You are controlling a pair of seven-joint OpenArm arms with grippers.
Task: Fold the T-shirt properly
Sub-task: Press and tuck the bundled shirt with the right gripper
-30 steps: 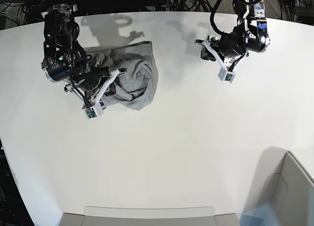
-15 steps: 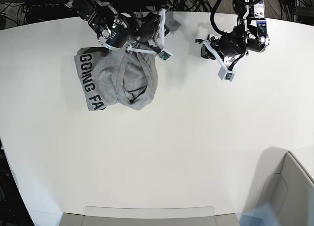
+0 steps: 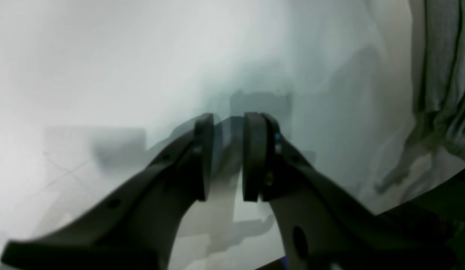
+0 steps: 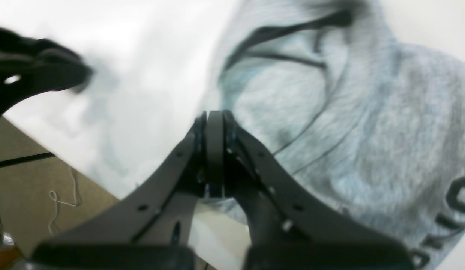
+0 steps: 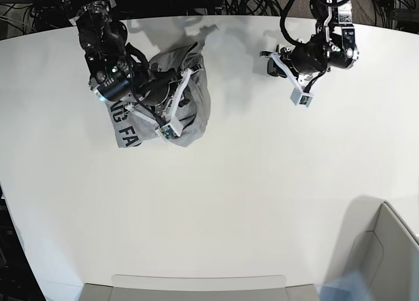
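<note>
Two grippers divide the work: the right gripper [image 4: 214, 157], jaws pressed together with nothing visibly between them, hangs over the crumpled T-shirt [image 5: 190, 111] at the table's [image 5: 262, 203] far left, while the left gripper [image 3: 224, 157], part-open and empty, waits aside.

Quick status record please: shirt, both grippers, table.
shirt: grey, bunched, unfolded, far side of table, black lettering showing at one edge
right gripper: shut, over the shirt; whether it pinches cloth cannot be told
left gripper: jaws partly apart, empty, over bare table, clear of the shirt
table: white
</note>
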